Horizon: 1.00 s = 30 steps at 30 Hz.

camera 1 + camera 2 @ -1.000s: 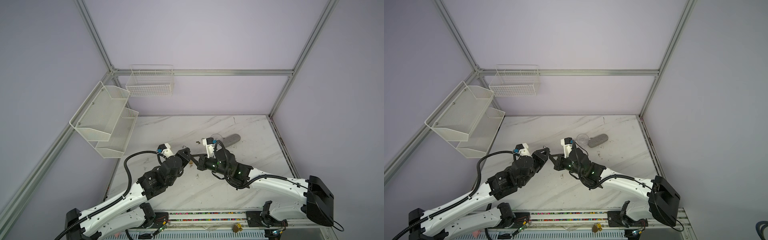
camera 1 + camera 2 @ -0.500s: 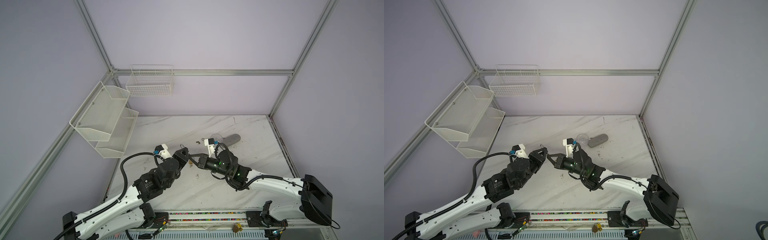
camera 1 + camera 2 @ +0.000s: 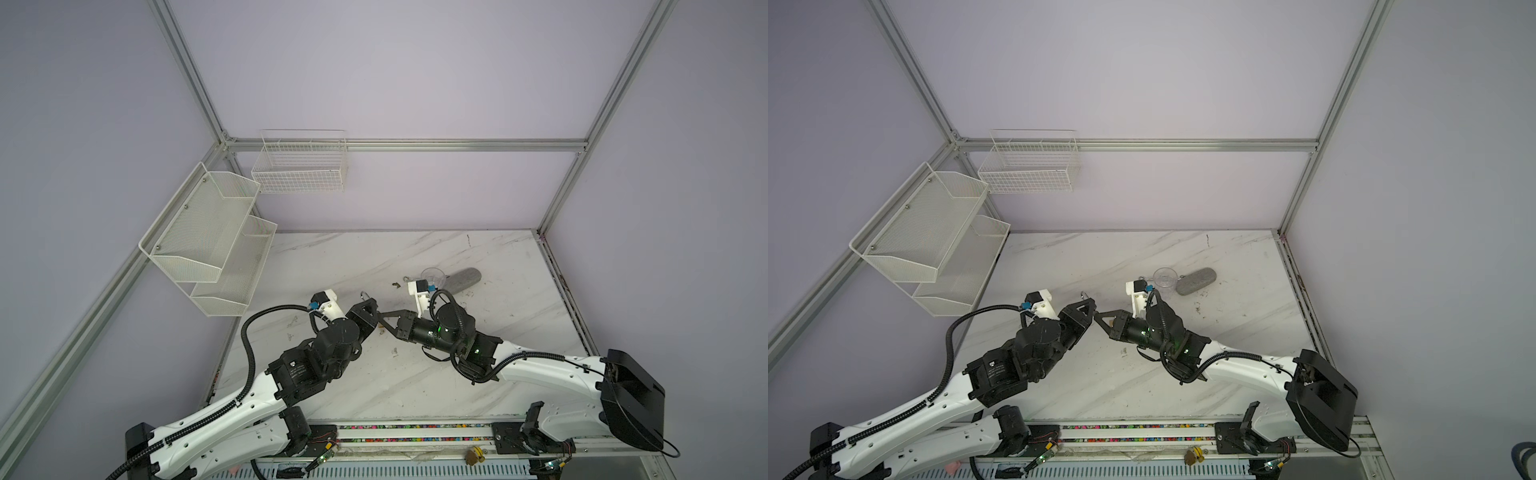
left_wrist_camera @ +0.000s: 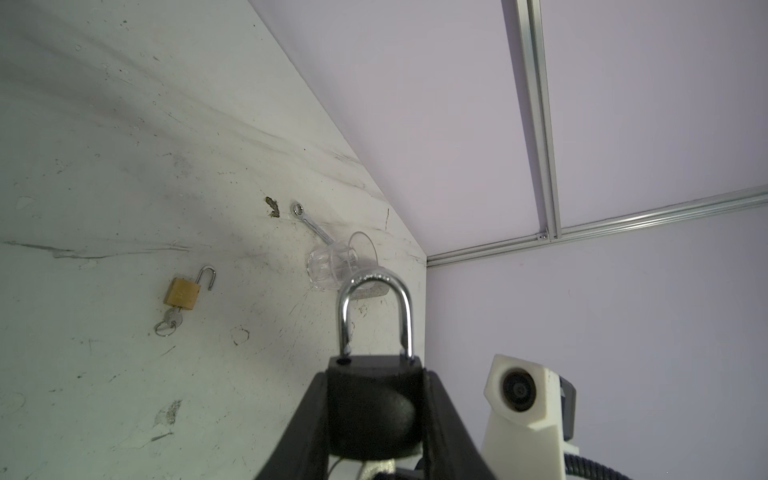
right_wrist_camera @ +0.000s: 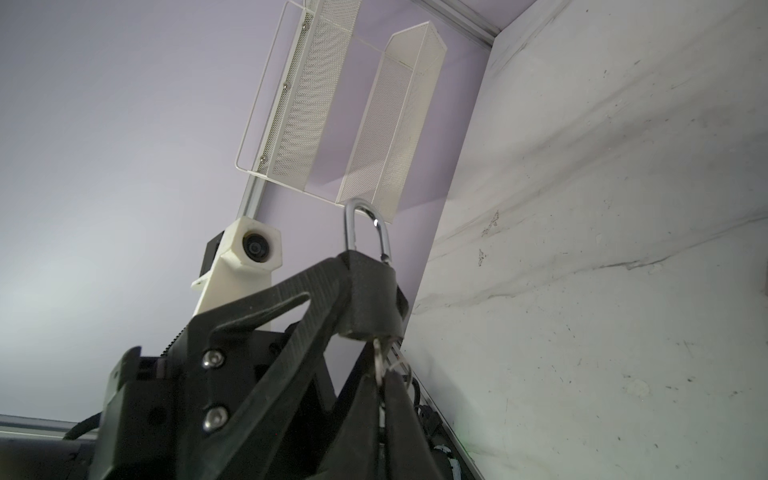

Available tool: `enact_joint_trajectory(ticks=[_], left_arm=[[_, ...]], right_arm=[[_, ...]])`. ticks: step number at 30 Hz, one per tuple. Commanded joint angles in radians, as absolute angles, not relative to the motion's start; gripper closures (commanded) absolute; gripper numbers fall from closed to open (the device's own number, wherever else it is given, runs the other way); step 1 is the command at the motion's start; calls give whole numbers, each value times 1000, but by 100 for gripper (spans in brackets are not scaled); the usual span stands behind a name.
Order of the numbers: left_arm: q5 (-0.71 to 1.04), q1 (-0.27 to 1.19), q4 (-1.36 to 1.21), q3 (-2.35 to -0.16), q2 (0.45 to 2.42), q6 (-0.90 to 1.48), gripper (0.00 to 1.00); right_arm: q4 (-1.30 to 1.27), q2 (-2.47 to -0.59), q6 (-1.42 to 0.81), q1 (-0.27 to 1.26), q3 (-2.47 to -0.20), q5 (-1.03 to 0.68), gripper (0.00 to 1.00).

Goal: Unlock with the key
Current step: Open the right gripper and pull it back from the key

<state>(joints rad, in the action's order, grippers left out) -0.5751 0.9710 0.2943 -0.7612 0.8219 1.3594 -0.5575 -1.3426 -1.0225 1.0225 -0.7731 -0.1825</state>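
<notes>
**SHACKLE FREE, KEY IN CYLINDER**

1. Position. The black padlock [image 4: 374, 399] is held in the air above the table [image 3: 415, 374], near its middle and slightly left. The left gripper [image 4: 376, 378] is clamped on the lock body, with the shackle [image 4: 376, 278] pointing away from the wrist.

2. Key. The key [image 5: 377, 353] sits in the underside of the body. The right gripper [image 5: 380, 374] has its fingers close together on either side of the key head. Whether they press on it cannot be told.

3. Change. Compared with the top views a second ago, the point where the two grippers meet lies slightly further left. The arms otherwise stand as they did. The earlier pictures are too small to show the shackle's condition.

4. Meaning. One shackle leg now ends clear above its hole and the other remains seated. The lock is therefore judged open, and the task largely done.

5. Note. A brass padlock [image 4: 182, 293] lies on the table, apart from the work.
</notes>
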Motion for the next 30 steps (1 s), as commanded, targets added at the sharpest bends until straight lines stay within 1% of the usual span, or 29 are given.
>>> enact_joint_trajectory(ticks=[1, 4, 6, 11, 16, 20, 22, 30], left_arm=[[-548, 994, 294, -842, 778, 1250, 100], [-554, 994, 330, -861, 754, 1183, 100], [-548, 994, 348, -866, 737, 1115, 100], [-561, 994, 433, -865, 693, 919, 100], [-553, 994, 384, -773, 628, 642, 100], [-510, 993, 322, -692, 599, 465, 100], [-459, 994, 257, -643, 597, 369, 100], [-341, 993, 17, -512, 614, 157, 100]], right_arm=[[-415, -1287, -931, 1019, -804, -85, 82], [-377, -1238, -908, 1013, -792, -65, 68], [-357, -1200, -884, 1010, -785, -59, 62], [-234, -1102, -788, 1007, -804, -18, 53], [-113, -1026, -710, 997, -826, -2, 43], [-26, -1025, -619, 994, -872, -31, 36], [5, -1048, -584, 993, -901, -51, 34], [99, -1186, -508, 992, -1039, -78, 31]])
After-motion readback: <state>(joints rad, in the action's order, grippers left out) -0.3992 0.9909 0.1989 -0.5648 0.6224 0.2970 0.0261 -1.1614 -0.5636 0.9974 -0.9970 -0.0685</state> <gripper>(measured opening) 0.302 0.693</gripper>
